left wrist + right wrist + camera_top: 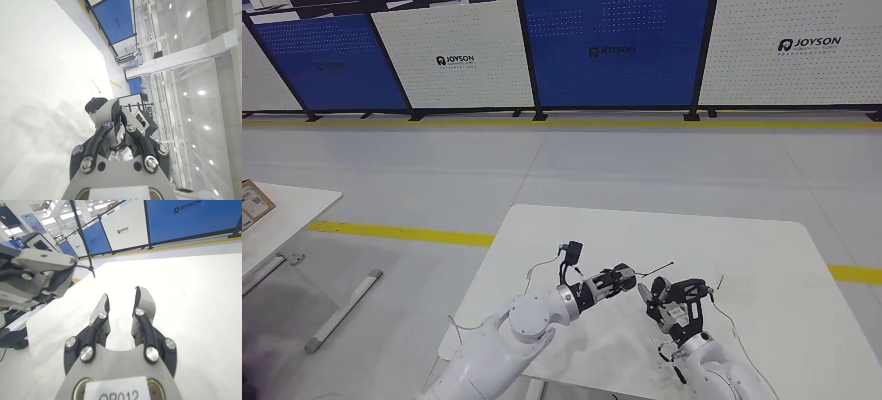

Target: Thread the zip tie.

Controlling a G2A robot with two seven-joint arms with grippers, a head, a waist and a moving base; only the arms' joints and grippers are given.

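1. Left gripper (118,111): fingers pinched together on a thin black plastic zip tie (80,230), held above the white table (189,323).
2. Right gripper (122,293): jaws partly open, nothing in them, just beside the tie.
3. Step, by my reading: threading. The tail's tip sticks out past the head.
4. Next probably calls for the right gripper to catch the tail's tip and pull it on through the head.

Over the white table (189,323), right jaws apart, black zip tie (84,242) between left jaws beyond.
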